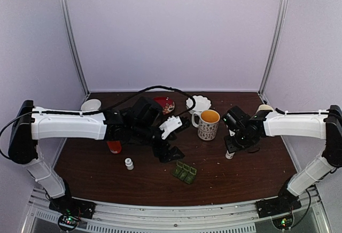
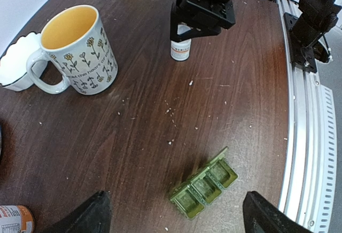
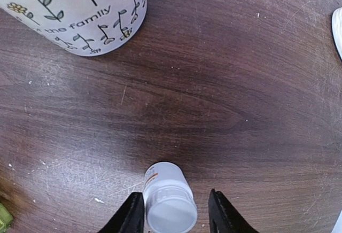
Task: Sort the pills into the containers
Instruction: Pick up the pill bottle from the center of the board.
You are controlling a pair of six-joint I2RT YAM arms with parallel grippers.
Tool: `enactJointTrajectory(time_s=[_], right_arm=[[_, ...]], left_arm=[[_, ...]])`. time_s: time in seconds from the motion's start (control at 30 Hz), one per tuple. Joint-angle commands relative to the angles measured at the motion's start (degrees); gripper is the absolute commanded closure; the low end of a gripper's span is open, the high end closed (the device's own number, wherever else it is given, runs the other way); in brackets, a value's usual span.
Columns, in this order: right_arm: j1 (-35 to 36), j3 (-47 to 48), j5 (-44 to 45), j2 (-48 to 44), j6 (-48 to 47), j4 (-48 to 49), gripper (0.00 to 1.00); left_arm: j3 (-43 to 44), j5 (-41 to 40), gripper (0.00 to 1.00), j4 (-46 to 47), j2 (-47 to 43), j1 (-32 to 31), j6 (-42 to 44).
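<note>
The dark-green pill box [image 2: 204,186] lies on the table with its lids up and three compartments showing; in the top view the pill box [image 1: 184,172] sits near the front middle. Tiny white pills [image 2: 191,83] lie scattered on the wood. My left gripper [image 2: 176,219] hovers open above the box, its fingers [image 2: 91,214] far apart. My right gripper [image 3: 176,217] straddles a small white capped bottle [image 3: 169,198]. Its left finger touches the bottle, while a gap remains at the right finger [image 3: 222,214].
A flowered mug [image 1: 207,123] with an orange inside stands mid-table, with a white bowl [image 1: 199,103] behind it. Another white bowl [image 1: 91,105] sits at the back left. A second small white bottle [image 1: 129,163] and an orange bottle [image 1: 114,146] stand under the left arm.
</note>
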Motion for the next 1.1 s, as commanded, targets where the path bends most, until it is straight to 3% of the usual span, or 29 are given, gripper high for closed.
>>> enactJointTrajectory(time_s=[0.0, 0.13, 0.4, 0.7, 1.07], right_arm=[[-0.6, 1.1, -0.9, 1.2, 0.3, 0.2, 0.55], [-0.7, 0.9, -1.6, 1.2, 0.3, 0.3, 0.56], [-0.7, 0.6, -2.1, 0.9, 0.2, 0.3, 0.70], [-0.8, 0.4, -2.3, 0.6, -0.4, -0.4, 0.58], [-0.7, 0.7, -1.9, 1.2, -0.9, -1.4, 0.61]], left_arm=[[1.2, -0.4, 0.12, 1.3, -1.0, 0.2, -0.5], [1.2, -0.4, 0.12, 1.1, -1.0, 0.2, -0.5], [1.0, -0.3, 0.12, 0.8, -1.0, 0.2, -0.5], [0.8, -0.2, 0.12, 0.8, -0.8, 0.2, -0.5], [0.8, -0.5, 0.12, 0.4, -0.7, 0.2, -0.5]])
